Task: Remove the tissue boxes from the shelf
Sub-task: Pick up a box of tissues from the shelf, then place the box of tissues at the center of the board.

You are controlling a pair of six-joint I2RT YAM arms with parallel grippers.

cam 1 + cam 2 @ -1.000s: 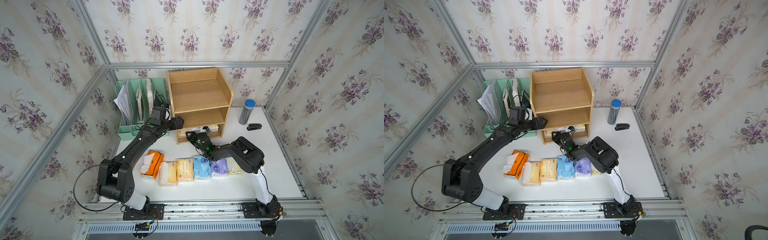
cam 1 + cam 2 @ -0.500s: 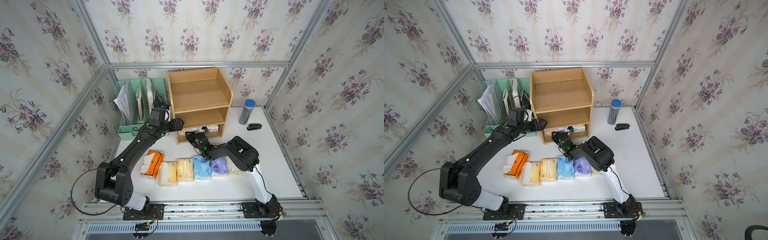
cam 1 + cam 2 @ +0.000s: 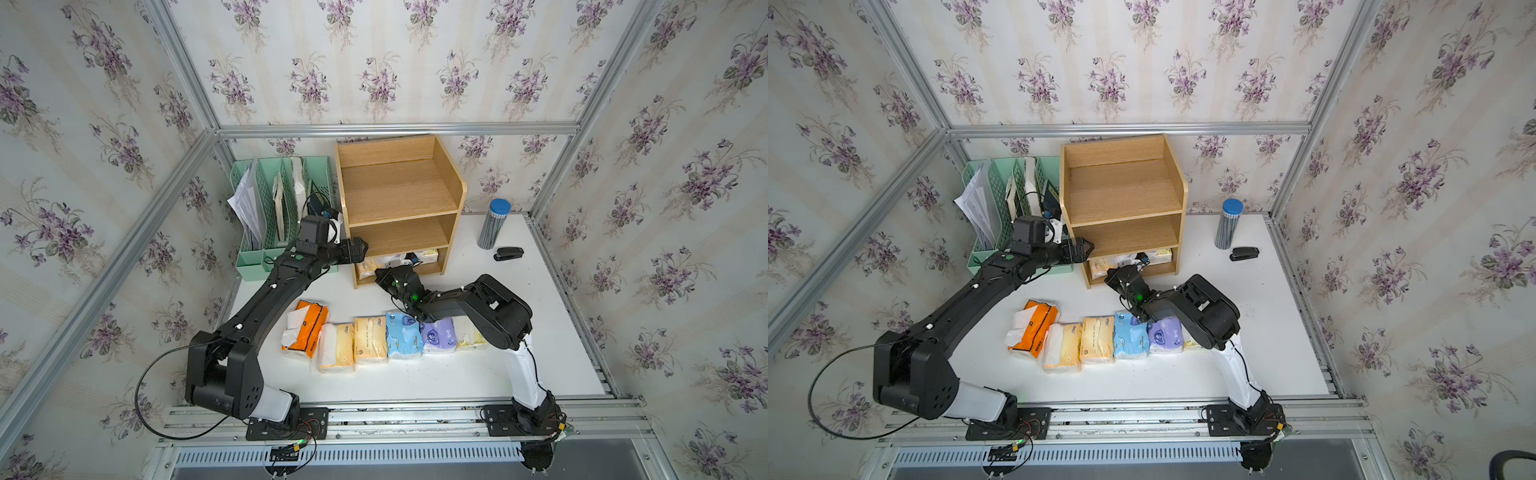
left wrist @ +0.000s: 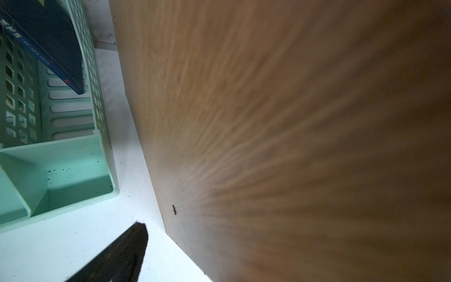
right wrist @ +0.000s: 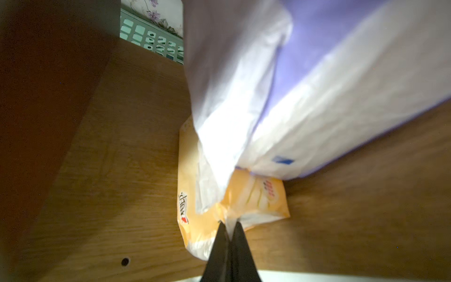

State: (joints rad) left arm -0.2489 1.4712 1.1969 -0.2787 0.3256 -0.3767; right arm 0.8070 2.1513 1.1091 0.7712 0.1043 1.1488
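Six packs [image 3: 370,338]: rowed on table [image 3: 478,374], nearer the robot than right gripper [image 5: 229,225].
Yellow pack [image 5: 244,202]: bottom shelf [image 3: 399,195] tier, wrapper pinched in right gripper.
Left gripper [image 3: 360,251]: jaws apart, beside shelf's side.

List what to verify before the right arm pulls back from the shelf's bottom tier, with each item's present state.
1. Grip: right pincer shut on the cream-yellow tissue pack: ok.
2. Bite: only the wrapper's end film is pinched and it may slip: not ok.
3. Load: the purple tissue pack lies over it and may drag along: not ok.
4. Other arm: left pincer open, beside the shelf side panel, outside the opening: ok.
5. Landing room: bare table in front of the shelf: ok.
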